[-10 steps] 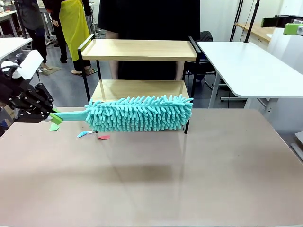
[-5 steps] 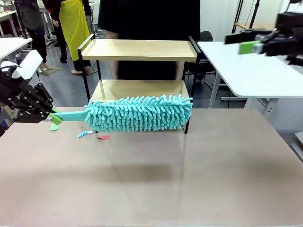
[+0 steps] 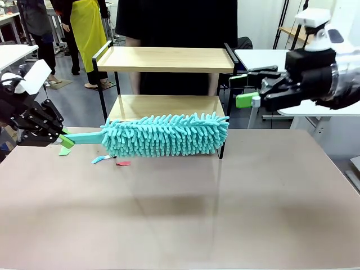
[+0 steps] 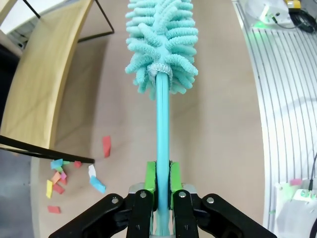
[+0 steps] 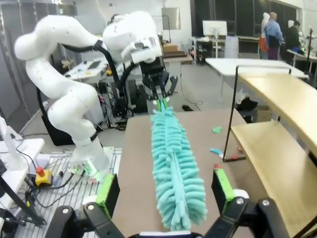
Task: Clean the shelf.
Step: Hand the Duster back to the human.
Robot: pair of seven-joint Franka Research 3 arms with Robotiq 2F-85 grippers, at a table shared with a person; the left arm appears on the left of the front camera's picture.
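While the teal microfibre duster (image 3: 166, 135) hangs level in front of the shelf (image 3: 164, 59), you lose sight of much of the lower board behind its fluffy head; the front view leaves just a strip of that board visible above the fringe. Your left gripper (image 4: 162, 181) has its jaws clenched on the duster's thin teal handle, green pads pressed to either side, as the left wrist view shows plainly. In the front view that gripper sits at the picture's left edge, partly cut off, with the handle running from it toward the shelf.

Your right gripper (image 3: 243, 90) is up in the air beside the shelf's right end rail, jaws spread apart and holding nothing. The right wrist view confirms this: its two green pads stand wide on either side of the duster head, well clear of it.

The shelf stands at the far side of the brown table (image 3: 225, 208), two wooden boards in a black frame, with a person in dark clothing standing directly behind it, cut off by the top edge.

Small coloured paper scraps (image 4: 62, 173) lie on the table near the shelf's left foot; whether any lie on the boards you cannot tell. No writing or label is readable anywhere.
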